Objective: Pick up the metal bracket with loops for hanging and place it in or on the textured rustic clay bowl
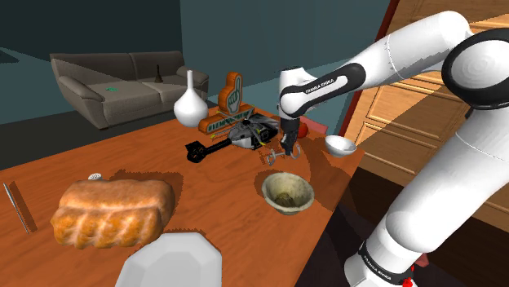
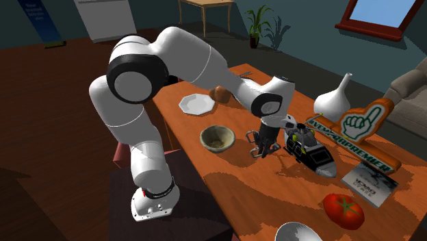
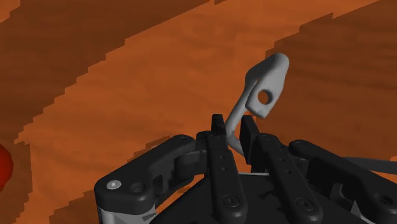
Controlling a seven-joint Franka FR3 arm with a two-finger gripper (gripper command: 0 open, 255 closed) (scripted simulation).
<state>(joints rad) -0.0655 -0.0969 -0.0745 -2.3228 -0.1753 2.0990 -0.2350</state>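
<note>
Where the arm bends down over the wooden table (image 1: 155,163) in the shoulder view, the black gripper (image 1: 287,152) points straight downward with the small grey bracket (image 1: 276,156) caught at its tips. That spot lies between a dark, angular machine-like object (image 1: 247,133) and the clay bowl (image 1: 287,193), which sits near the table's edge, well apart from the bracket. The bowl is rough and mottled, pale outside and darker inside. A smooth white bowl (image 1: 340,146) stands to the shoulder view's right of the gripper.

From the second exterior view, the gripper (image 2: 265,146) hangs just beside the dark object (image 2: 309,150), the bracket (image 2: 257,149) at its fingertips. The clay bowl (image 2: 217,138) rests to that view's left of the gripper, apart from it.

Along the wrist view, both fingers (image 3: 220,149) stand nearly closed, pinching the bracket's thin stem between them. The bracket (image 3: 272,69) juts out past the fingertips: a matte grey, bent strip widening into a rounded tab with a hole through it, the orange-brown grain of the table (image 3: 127,83) behind.
</note>
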